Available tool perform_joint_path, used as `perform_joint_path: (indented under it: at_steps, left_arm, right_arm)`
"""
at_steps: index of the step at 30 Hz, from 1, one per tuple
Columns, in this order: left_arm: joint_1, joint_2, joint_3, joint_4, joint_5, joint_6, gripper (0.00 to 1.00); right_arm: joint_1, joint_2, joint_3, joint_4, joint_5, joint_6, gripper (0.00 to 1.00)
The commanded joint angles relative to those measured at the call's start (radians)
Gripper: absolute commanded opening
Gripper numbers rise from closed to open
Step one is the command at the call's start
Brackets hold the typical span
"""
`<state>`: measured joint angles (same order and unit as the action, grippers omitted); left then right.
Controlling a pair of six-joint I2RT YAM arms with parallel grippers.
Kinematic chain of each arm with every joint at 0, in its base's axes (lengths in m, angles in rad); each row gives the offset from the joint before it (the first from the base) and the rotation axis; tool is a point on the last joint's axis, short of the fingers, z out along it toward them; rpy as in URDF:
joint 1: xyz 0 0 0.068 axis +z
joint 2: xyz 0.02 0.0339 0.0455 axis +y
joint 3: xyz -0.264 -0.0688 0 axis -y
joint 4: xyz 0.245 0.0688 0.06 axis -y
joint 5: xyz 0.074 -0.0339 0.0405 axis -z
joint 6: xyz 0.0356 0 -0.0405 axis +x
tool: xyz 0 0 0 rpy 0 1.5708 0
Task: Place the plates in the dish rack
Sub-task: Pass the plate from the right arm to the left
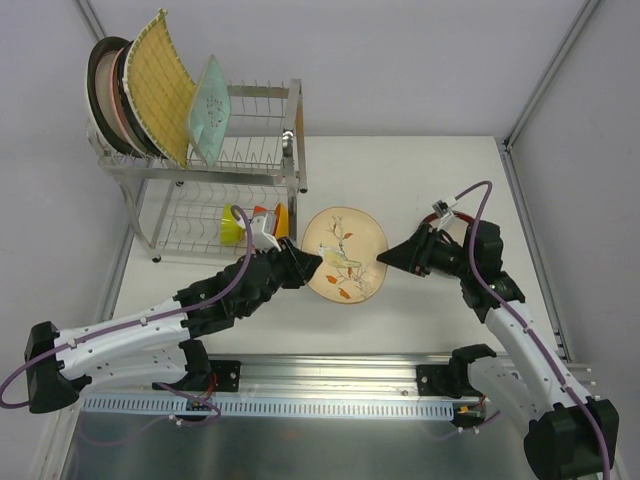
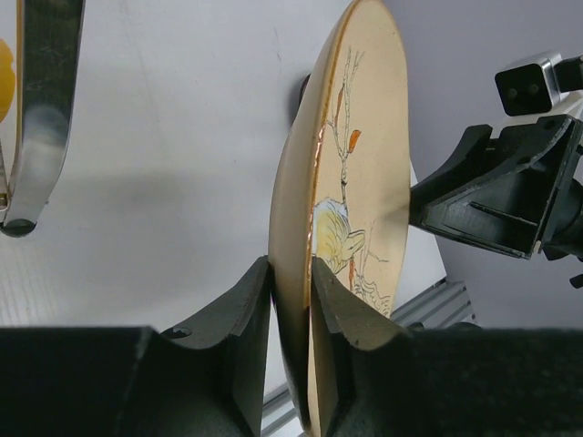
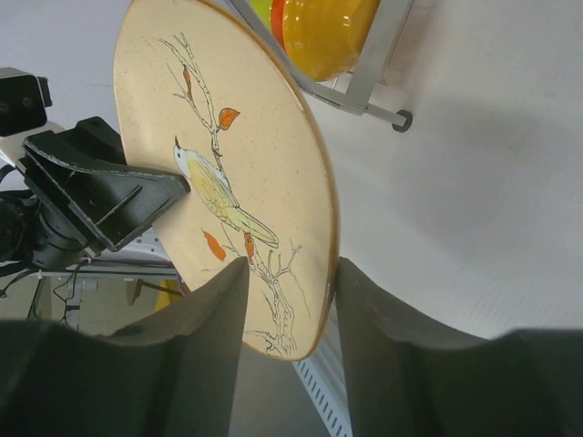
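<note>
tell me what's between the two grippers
The bird plate: left gripper clamps one rim, right gripper straddles the other. Clear in the top view.

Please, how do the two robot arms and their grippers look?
The left arm and right arm have white links with black joints. A purple cable runs along each. The left gripper and right gripper are black, with wedge-shaped fingers.

— What has the left gripper point(image 2: 291, 282) got?
— A beige bird plate point(image 2: 364, 137), held in the air. Both fingers pinch its lower rim.
— And to the right?
— The black right gripper point(image 2: 437, 200), its tip close by the painted face.
— Far left?
— A shiny dish rack leg point(image 2: 41, 109), upright on the white table point(image 2: 182, 137).
</note>
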<state>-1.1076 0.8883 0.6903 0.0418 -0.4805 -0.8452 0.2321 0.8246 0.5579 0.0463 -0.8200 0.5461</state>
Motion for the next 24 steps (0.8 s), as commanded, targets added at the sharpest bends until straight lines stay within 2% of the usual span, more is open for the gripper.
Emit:
perform_joint_path:
  at_steps: [1, 2, 3, 7, 11, 12, 20, 24]
  left_arm:
    - [-0.008, -0.045, 0.009, 0.059, -0.038, 0.028, 0.00]
    - [-0.008, -0.051, 0.012, 0.061, -0.041, 0.040, 0.00]
    - [-0.008, -0.052, 0.014, 0.063, -0.043, 0.046, 0.00]
    - [-0.008, -0.057, 0.029, 0.064, -0.047, 0.090, 0.00]
    - [-0.008, -0.063, 0.041, 0.064, -0.038, 0.143, 0.00]
    - [-0.008, -0.063, 0.046, 0.064, -0.030, 0.164, 0.00]
    - [-0.008, -0.091, 0.093, 0.066, 0.045, 0.368, 0.00]
    - [-0.008, -0.088, 0.166, 0.076, 0.111, 0.483, 0.00]
  right_arm:
    - [0.006, -0.025, 0.005, 0.000, -0.002, -0.066, 0.47]
    - [0.004, -0.024, 0.001, -0.006, 0.001, -0.069, 0.50]
    - [0.006, -0.022, -0.004, -0.008, 0.002, -0.072, 0.58]
    - [0.004, -0.018, -0.007, -0.042, 0.033, -0.118, 0.77]
    - [-0.004, -0.022, 0.031, -0.191, 0.091, -0.192, 0.91]
    - [-0.010, -0.024, 0.043, -0.222, 0.108, -0.213, 0.98]
    - [-0.068, -0.061, 0.085, -0.440, 0.353, -0.317, 1.00]
    - [-0.074, -0.064, 0.056, -0.453, 0.416, -0.321, 0.99]
